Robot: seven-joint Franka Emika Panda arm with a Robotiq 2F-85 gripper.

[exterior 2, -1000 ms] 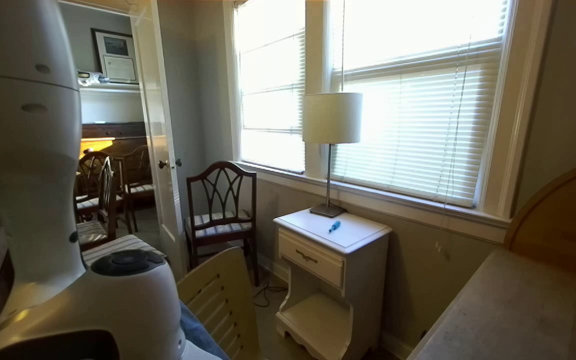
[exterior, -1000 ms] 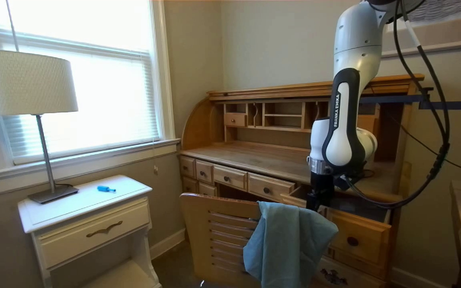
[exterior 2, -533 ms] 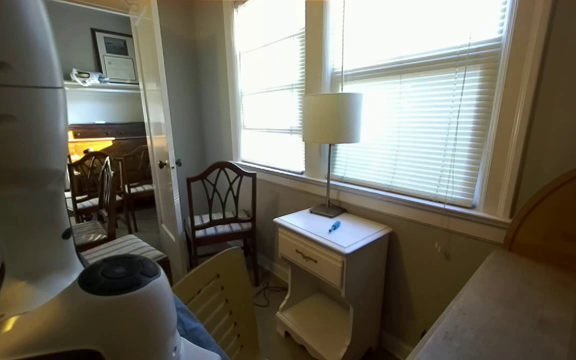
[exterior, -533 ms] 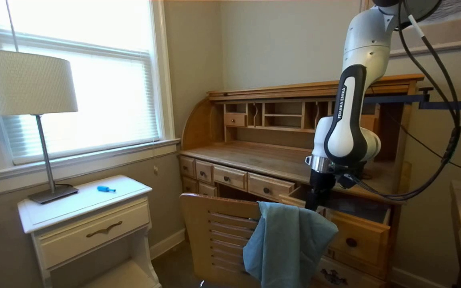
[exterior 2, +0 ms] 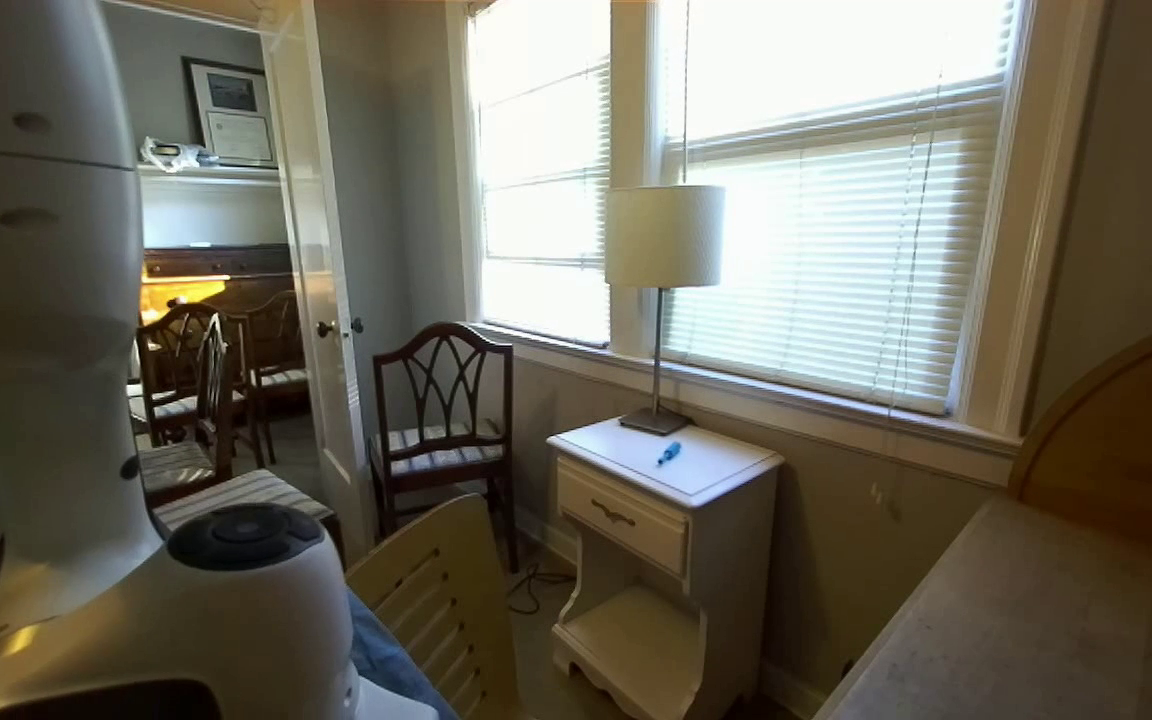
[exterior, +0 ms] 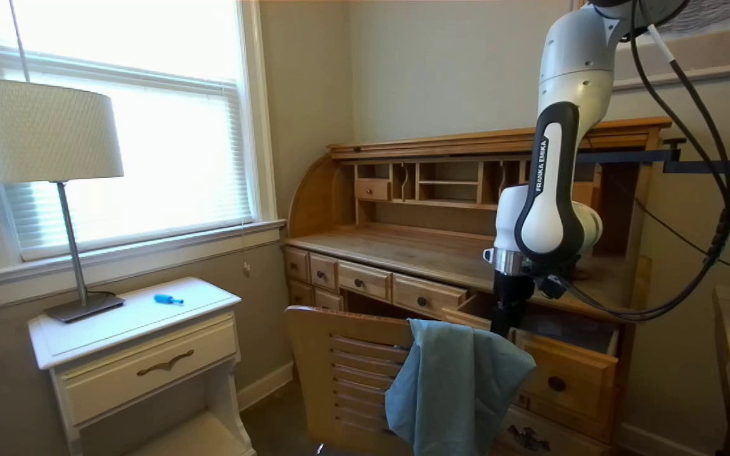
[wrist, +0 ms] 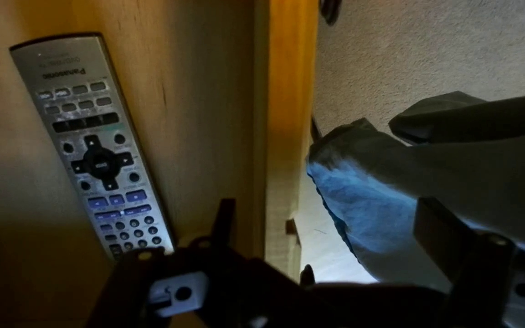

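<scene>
Wooden drawer floor (wrist: pixel 203 123): remote control (wrist: pixel 96 143) visible in wrist view only.

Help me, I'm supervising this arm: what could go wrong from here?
In the wrist view the open gripper appears to straddle the drawer front, so lowering or closing might catch that instead of the remote.
One finger shows in front of the blue cloth and could snag it.
In an exterior view, the chair appears close by, so sideways movement might bump it.

Free: above remote (wrist: pixel 96 146) in drawer (wrist: pixel 203 118) | Blocking: drawer front (wrist: pixel 290 100) facing parted claw (wrist: pixel 326 202); blue cloth (wrist: pixel 376 196) outside
</scene>
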